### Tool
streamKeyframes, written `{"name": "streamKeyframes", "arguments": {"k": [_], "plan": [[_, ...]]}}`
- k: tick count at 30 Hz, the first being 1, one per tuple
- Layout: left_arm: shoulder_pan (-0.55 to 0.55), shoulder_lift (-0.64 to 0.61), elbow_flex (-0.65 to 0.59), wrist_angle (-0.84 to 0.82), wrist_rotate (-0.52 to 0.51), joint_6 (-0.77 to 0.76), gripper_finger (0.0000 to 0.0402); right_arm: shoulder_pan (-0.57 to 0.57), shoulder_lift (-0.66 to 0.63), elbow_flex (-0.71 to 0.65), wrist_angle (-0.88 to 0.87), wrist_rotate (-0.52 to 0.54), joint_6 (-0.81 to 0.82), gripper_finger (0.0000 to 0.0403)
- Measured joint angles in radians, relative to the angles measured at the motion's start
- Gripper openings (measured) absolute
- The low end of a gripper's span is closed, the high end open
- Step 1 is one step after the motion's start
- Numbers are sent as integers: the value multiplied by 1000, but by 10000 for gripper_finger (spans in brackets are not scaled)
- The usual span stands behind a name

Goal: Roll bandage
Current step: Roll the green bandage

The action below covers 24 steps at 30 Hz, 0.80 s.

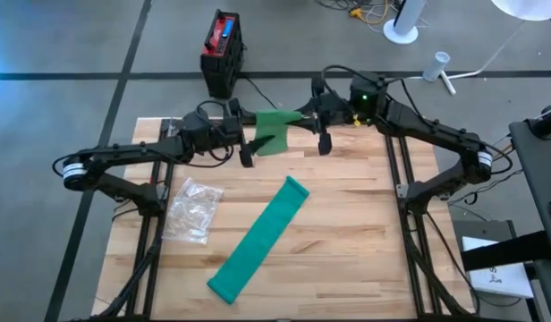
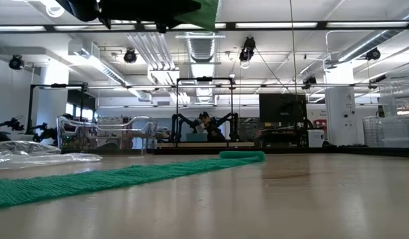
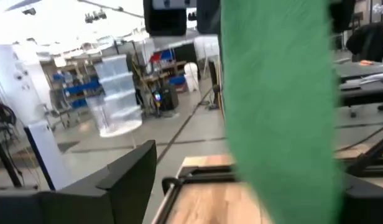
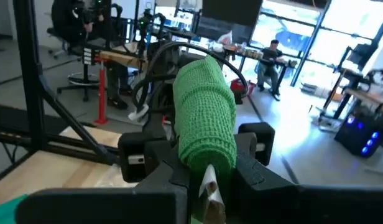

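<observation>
Above the table's far edge | right gripper [image 4: 207,177] clamped on green woven bandage roll [image 4: 206,115] | left gripper [image 1: 241,134] beside it, fingers apart | bandage tail hangs in the air above wooden table [image 1: 347,233].

Green open-weave bandage [image 1: 258,239] on the pale striped wood tabletop [image 1: 347,224]; clear plastic wrapper [image 1: 194,211] at left; black-and-red case [image 1: 222,51] beyond the far edge.

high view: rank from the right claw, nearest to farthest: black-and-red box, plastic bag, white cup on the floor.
From the right claw, which is shut on the green bandage:
1. Black-and-red box, on the floor beyond the table's far edge.
2. White cup, on the floor, far right.
3. Plastic bag, on the table's left side.
</observation>
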State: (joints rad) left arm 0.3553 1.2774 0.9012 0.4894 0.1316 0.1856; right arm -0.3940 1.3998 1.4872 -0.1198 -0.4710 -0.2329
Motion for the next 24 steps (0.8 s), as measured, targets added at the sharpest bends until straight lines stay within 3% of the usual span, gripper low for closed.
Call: {"name": "streamKeyframes", "arguments": {"k": [5,8,10,14,15,24], "plan": [[10,49,0,39,1,-3,271,-4,4,-1,-4,46,8,37],[10,72,0,55,3,33,235,-7,7,-1,-3,60,5,38],[10,81,0,54,8,65,183,-8,8,-2,-3,62,5,38],[10,90,0,37,9,103,33,-16,4,-2,2,61,8,38],[10,91,-1,32,9,105,19,-17,3,-2,4,61,11,38],[42,89,-110,85,9,90,1,-32,-31,25,72,47,140,38]]}}
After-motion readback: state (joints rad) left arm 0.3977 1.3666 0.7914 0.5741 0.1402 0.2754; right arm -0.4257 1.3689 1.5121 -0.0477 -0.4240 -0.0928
